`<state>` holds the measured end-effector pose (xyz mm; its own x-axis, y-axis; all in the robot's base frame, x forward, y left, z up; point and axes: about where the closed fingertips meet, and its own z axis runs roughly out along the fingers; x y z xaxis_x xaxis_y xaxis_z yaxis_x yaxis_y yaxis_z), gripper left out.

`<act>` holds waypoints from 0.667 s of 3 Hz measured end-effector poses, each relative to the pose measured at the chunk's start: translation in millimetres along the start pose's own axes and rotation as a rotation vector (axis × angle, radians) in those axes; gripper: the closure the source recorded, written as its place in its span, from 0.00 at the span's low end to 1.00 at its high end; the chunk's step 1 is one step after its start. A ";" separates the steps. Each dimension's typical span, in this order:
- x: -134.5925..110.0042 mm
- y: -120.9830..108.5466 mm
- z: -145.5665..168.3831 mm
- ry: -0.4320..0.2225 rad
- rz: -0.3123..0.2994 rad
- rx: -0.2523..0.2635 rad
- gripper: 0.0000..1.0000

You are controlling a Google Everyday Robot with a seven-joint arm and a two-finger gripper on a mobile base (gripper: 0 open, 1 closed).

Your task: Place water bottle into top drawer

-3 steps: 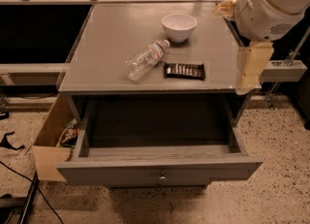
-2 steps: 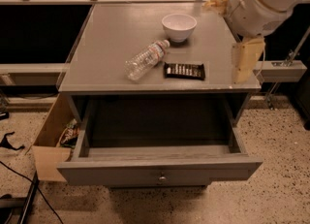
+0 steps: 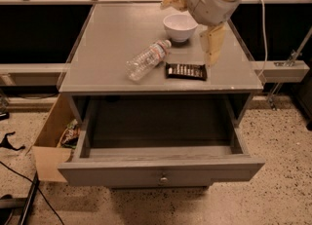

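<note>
The water bottle [image 3: 146, 60] lies on its side on the grey table top [image 3: 107, 34], white cap pointing back right toward the white bowl. The top drawer [image 3: 161, 170] is pulled fully out below the table top, and its inside shows nothing in it. My gripper [image 3: 193, 23] hangs from the arm at the back right, above the bowl and to the right of the bottle. Its two pale yellow fingers [image 3: 212, 44] stand wide apart and hold nothing. It does not touch the bottle.
A white bowl [image 3: 180, 26] stands at the back of the table top. A dark flat snack bar [image 3: 185, 71] lies right of the bottle near the front edge. A brown cardboard box [image 3: 51, 143] sits on the floor at the left of the drawer.
My arm and gripper have moved left and toward the back, from over the table's right edge to above the bowl. The bottle, bowl, snack bar and drawer have not moved.
</note>
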<state>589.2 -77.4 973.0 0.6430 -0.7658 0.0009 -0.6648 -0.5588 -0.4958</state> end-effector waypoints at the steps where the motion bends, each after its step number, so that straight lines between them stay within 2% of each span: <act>1: -7.6 -40.9 32.7 -0.050 -0.107 -0.005 0.00; 2: -7.1 -43.1 36.5 -0.056 -0.111 -0.005 0.00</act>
<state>627.3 -36.3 962.7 0.7331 -0.6801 0.0070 -0.5901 -0.6411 -0.4907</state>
